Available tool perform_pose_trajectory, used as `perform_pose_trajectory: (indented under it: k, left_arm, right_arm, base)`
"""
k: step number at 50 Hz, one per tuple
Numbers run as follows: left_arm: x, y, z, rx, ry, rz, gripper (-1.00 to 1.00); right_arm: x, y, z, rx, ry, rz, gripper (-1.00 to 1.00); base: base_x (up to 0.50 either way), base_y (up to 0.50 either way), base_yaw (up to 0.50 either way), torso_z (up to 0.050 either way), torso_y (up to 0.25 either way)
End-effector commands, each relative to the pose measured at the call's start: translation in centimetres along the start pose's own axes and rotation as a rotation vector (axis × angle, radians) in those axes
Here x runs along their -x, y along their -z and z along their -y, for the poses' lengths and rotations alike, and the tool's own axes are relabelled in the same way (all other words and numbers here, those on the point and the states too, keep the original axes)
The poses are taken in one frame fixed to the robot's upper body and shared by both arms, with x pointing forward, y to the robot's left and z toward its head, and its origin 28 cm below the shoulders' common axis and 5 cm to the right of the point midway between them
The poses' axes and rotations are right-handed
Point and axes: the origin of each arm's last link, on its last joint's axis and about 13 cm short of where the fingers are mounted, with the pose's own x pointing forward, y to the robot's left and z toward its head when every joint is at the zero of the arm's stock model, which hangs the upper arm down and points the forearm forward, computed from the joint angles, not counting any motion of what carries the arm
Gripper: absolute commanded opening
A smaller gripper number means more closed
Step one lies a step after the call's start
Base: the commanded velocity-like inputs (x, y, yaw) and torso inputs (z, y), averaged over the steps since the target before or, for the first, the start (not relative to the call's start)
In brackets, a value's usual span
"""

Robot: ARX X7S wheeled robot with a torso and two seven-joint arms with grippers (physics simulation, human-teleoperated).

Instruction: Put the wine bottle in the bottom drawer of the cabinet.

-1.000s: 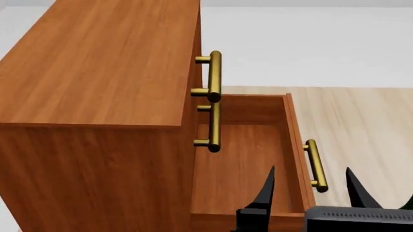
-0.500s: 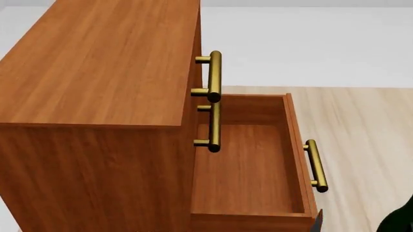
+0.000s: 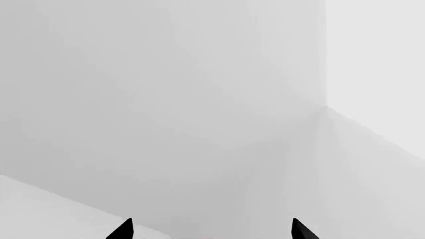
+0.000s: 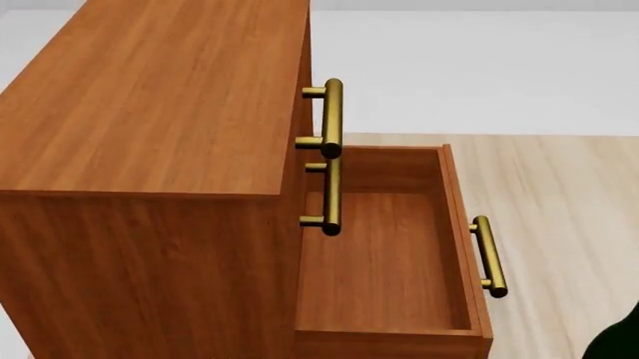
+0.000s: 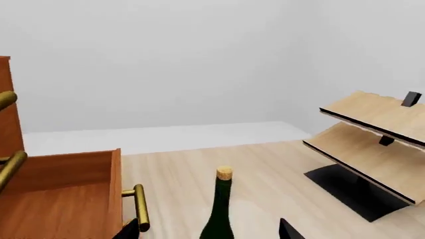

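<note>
The reddish-brown cabinet (image 4: 150,149) fills the left of the head view. Its bottom drawer (image 4: 379,262) is pulled out and holds nothing; its brass handle (image 4: 487,256) faces right. The drawer also shows in the right wrist view (image 5: 66,199). The dark green wine bottle (image 5: 222,211) with its tan cork stands upright beside the drawer's handle (image 5: 139,206); its label is out of view. Its neck shows between the spread fingertips of my right gripper (image 5: 209,231), touching neither. A dark green edge of the bottle (image 4: 619,340) shows in the head view's corner. My left gripper (image 3: 212,231) is open and empty, facing blank grey wall.
The two upper drawers are shut; their brass handles (image 4: 331,116) (image 4: 330,194) overhang the open drawer. A pale wood rack (image 5: 371,144) on a black base (image 5: 352,191) stands on the light wood floor beyond the bottle.
A black gripper with spread fingers stood at the bottom of the head view two seconds ago, over the drawer's front. It has dropped out of that view. Cabinet and drawer have not moved.
</note>
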Motion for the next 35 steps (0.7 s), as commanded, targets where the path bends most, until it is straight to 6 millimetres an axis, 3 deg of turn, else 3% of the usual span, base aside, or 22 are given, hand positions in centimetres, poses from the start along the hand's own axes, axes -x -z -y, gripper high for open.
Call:
perform_pose_trajectory:
  k: [1, 11, 12, 19, 35]
  left_arm:
    - [0.0, 0.1, 0.0, -0.005, 0.000, -0.009, 1.00]
    - [0.0, 0.1, 0.0, -0.012, -0.006, -0.001, 1.00]
    - [0.0, 0.1, 0.0, -0.018, -0.010, -0.004, 1.00]
    - [0.0, 0.1, 0.0, -0.045, -0.019, 0.001, 1.00]
    - [0.0, 0.2, 0.0, -0.045, -0.017, -0.002, 1.00]
  right_arm:
    - [-0.9, 0.0, 1.4, 0.018, 0.062, -0.040, 1.00]
    - [-2.2, -0.1, 2.4, 0.009, 0.063, -0.091, 1.00]
    - [-2.3, -0.3, 2.5, -0.068, 0.028, -0.116, 1.00]
    - [-2.4, -0.6, 2.8, -0.030, 0.046, -0.121, 1.00]
    - [-2.1, -1.5, 2.4, -0.011, 0.027, -0.105, 1.00]
  base:
    - [0.00, 0.00, 0.00, 0.000, 0.000]
    - [0.00, 0.00, 0.00, 0.000, 0.000]
    - [0.00, 0.00, 0.00, 0.000, 0.000]
    - [0.00, 0.00, 0.00, 0.000, 0.000]
    - [0.00, 0.00, 0.00, 0.004, -0.227]
